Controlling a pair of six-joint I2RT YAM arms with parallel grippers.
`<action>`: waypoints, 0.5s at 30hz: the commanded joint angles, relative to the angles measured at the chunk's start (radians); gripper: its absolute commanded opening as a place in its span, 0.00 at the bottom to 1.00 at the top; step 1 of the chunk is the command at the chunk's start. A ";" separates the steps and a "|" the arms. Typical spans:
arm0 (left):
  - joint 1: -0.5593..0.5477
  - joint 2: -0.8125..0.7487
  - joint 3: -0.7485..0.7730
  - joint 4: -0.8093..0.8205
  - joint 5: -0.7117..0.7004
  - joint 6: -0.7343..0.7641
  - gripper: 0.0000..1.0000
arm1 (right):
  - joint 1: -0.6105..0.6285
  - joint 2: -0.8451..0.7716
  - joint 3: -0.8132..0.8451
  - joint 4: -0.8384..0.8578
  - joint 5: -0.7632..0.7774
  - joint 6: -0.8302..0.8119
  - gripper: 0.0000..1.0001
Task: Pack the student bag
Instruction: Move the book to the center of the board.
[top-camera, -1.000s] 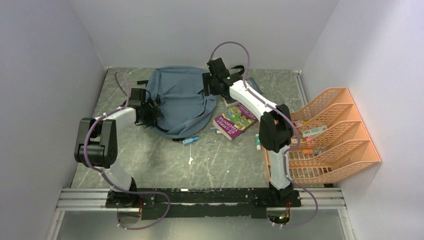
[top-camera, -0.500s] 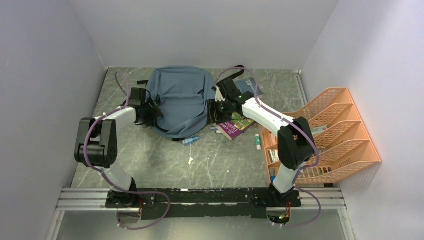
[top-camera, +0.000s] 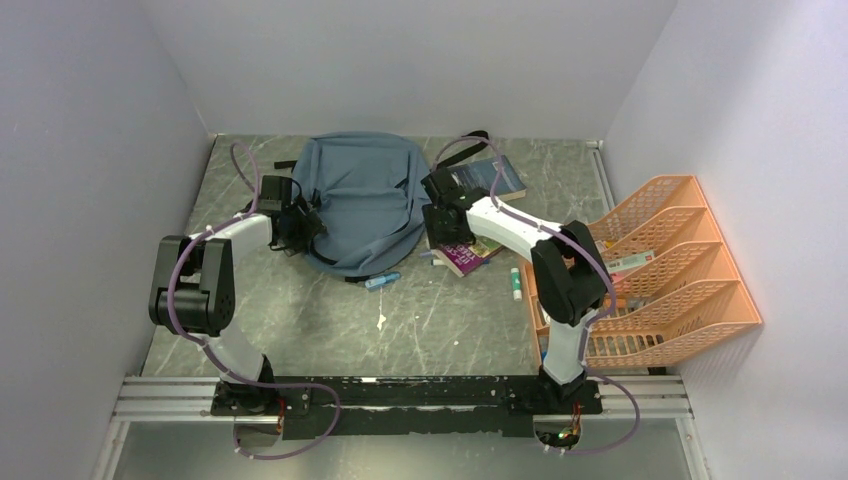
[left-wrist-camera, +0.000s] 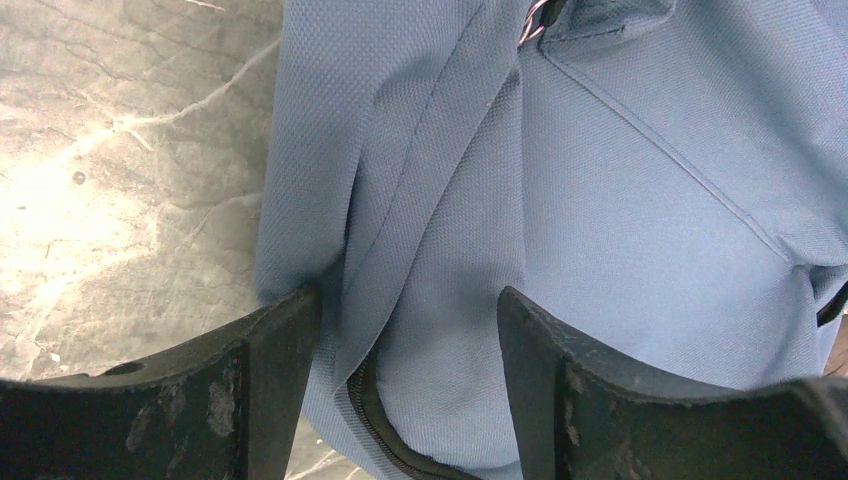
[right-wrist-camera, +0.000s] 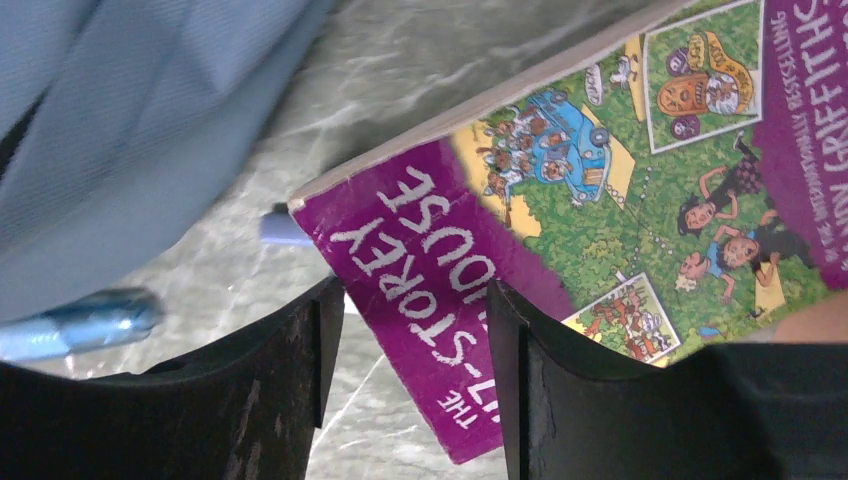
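The grey-blue student bag (top-camera: 358, 200) lies flat at the back of the table. My left gripper (top-camera: 300, 226) is at its left edge. In the left wrist view the gripper (left-wrist-camera: 410, 340) is open, with its jaws on either side of a fold of bag fabric (left-wrist-camera: 620, 200) and a black zipper. My right gripper (top-camera: 446, 228) is just right of the bag, over a purple picture book (top-camera: 472, 252). In the right wrist view the gripper (right-wrist-camera: 412, 360) is open, with its jaws on either side of the book's (right-wrist-camera: 640, 180) near corner. The bag's edge (right-wrist-camera: 120, 120) shows at upper left.
A dark blue book (top-camera: 492, 177) lies behind the right gripper. A blue pen (top-camera: 381, 281) lies by the bag's front edge and shows in the right wrist view (right-wrist-camera: 80, 322). A glue stick (top-camera: 516, 283) lies near the orange mesh rack (top-camera: 690, 300), which holds small items.
My right arm has swung from the bag's upper right corner forward and down to the purple book's near corner. The left arm has not moved.
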 joint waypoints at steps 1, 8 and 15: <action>0.005 0.007 0.008 -0.065 -0.037 0.022 0.71 | -0.003 0.030 0.032 -0.044 0.264 -0.021 0.57; 0.006 0.013 0.007 -0.066 -0.037 0.023 0.71 | -0.004 0.027 0.103 -0.036 0.367 -0.049 0.58; 0.009 -0.005 0.017 -0.093 -0.081 0.024 0.73 | 0.003 -0.032 0.161 0.063 0.231 -0.104 0.59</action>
